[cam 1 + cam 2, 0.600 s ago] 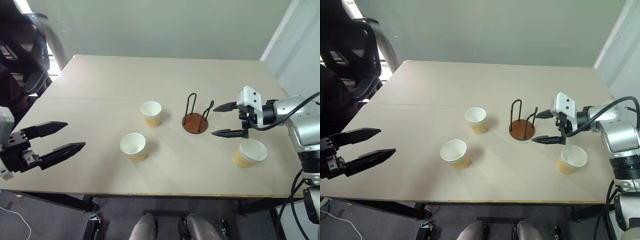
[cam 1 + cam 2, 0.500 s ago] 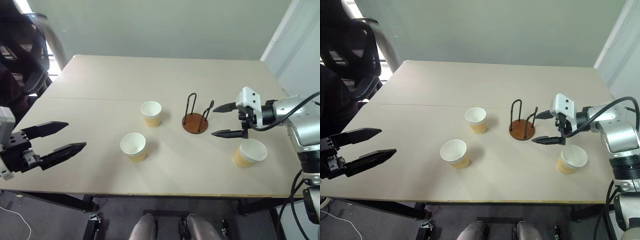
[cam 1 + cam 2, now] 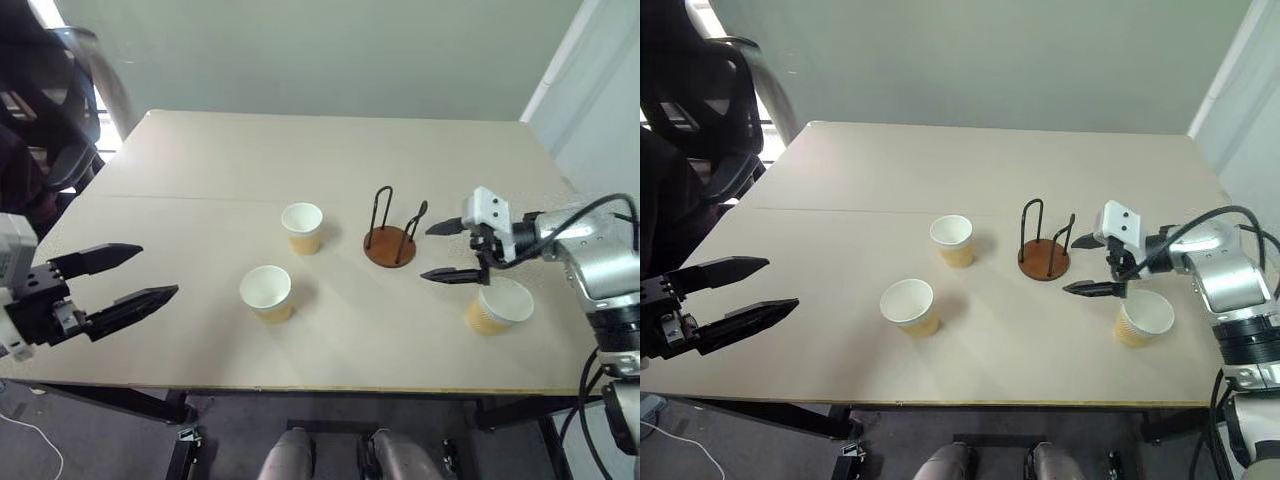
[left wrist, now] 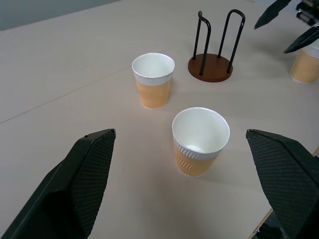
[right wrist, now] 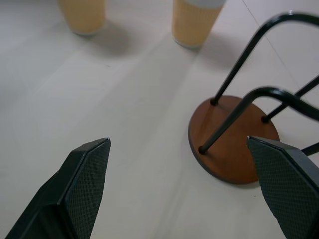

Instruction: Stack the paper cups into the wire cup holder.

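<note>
R gripper (image 3: 443, 251) had edged toward wire cup holder (image 3: 390, 240); both grippers spread, empty. Paper cups (image 3: 267, 293) likely light, crushable: pinch rim gently.

Head stereo pair high up, two wrist cams low and close.
Your eye views look forward and down over the table (image 3: 200, 150), sharing all three paper cups (image 3: 266, 293) and the wire cup holder (image 3: 389, 238). Left wrist cam faces these across the table; right wrist cam sits just beside the holder.
</note>
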Controlling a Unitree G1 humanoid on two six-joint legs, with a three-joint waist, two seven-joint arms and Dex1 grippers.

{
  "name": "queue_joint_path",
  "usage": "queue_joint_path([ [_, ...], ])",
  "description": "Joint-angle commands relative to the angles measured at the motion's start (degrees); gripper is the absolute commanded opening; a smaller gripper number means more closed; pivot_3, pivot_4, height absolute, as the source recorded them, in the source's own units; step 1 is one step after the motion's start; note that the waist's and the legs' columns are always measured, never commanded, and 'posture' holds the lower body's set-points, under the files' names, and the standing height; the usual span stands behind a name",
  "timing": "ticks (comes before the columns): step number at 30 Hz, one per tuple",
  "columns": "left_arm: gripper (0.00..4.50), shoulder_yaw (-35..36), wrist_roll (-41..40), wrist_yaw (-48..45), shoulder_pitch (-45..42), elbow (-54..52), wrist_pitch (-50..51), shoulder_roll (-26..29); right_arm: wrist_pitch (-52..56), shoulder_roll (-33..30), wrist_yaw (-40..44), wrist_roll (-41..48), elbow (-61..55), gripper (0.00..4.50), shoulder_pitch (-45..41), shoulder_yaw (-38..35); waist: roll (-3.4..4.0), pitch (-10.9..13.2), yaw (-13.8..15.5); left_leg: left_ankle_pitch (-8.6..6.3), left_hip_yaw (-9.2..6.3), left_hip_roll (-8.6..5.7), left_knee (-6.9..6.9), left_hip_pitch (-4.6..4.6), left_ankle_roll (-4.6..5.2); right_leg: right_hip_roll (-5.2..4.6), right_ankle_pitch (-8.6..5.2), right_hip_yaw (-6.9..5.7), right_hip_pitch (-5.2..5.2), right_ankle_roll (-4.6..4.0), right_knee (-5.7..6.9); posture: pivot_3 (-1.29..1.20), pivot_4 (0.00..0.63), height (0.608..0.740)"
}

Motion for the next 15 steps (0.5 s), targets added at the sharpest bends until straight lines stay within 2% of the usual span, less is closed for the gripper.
queue_joint_path([
  [1,4.5,0.59,-0.83,0.54,-0.53,-1.35,-0.18,-0.14,0.06,0.2,-1.14,-1.27,0.3,4.49,-0.94,0.4,0.02,0.01,-0.02,0.01,0.0,0.0,0.0,-0.01,0.01,0.0,0.02,0.0,-0.01,0.02,0.0,0.0,0.15,0.74],
  [15,4.5,2.54,-1.04,1.95,1.94,-3.83,0.34,-1.72,-0.5,5.95,-5.56,-7.09,8.8,4.49,-5.25,4.32,0.01,0.01,-0.02,-0.01,-0.01,0.01,0.0,-0.02,0.01,0.0,0.05,0.0,-0.03,0.0,-0.01,0.0,0.15,0.74],
])
